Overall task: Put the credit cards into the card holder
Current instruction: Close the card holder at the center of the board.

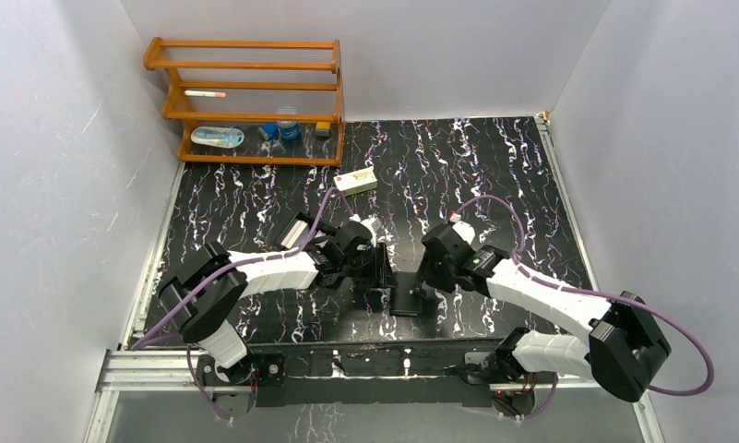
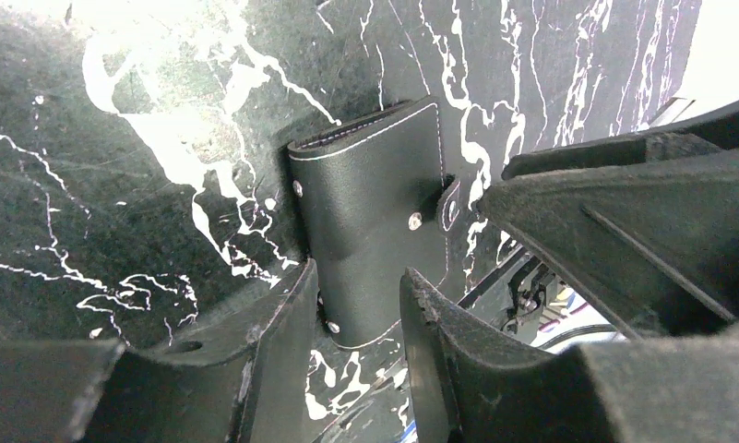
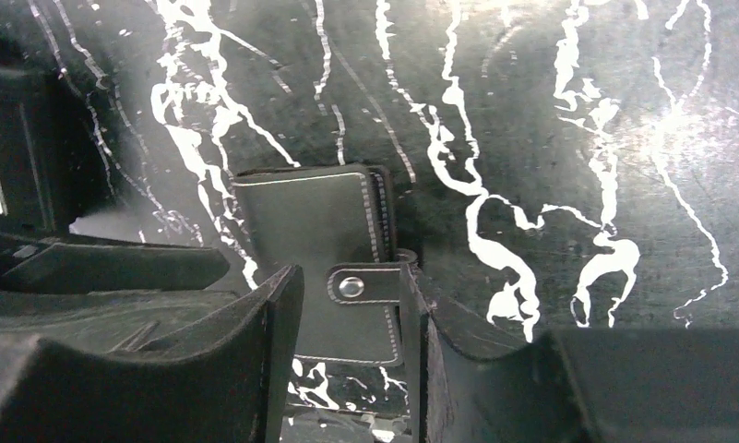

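Observation:
The card holder (image 1: pixel 381 268) is a small black wallet with white stitching, folded shut, between my two grippers near the table's front edge. The left wrist view shows its riveted face (image 2: pixel 370 212), with the tab wrapping round its right edge. The right wrist view shows its face with the snap tab (image 3: pixel 324 245). My left gripper (image 2: pixel 356 300) is open, its fingertips either side of the holder's lower end. My right gripper (image 3: pixel 351 295) is open, its right finger (image 3: pixel 416 305) against the tab's end. I cannot pick out the credit cards for certain.
A pale oblong thing (image 1: pixel 294 231) lies just behind my left arm. A cream carton (image 1: pixel 356 180) lies further back. A wooden rack (image 1: pixel 245 101) with small items stands at the back left. A flat black thing (image 1: pixel 405 301) lies just below the grippers.

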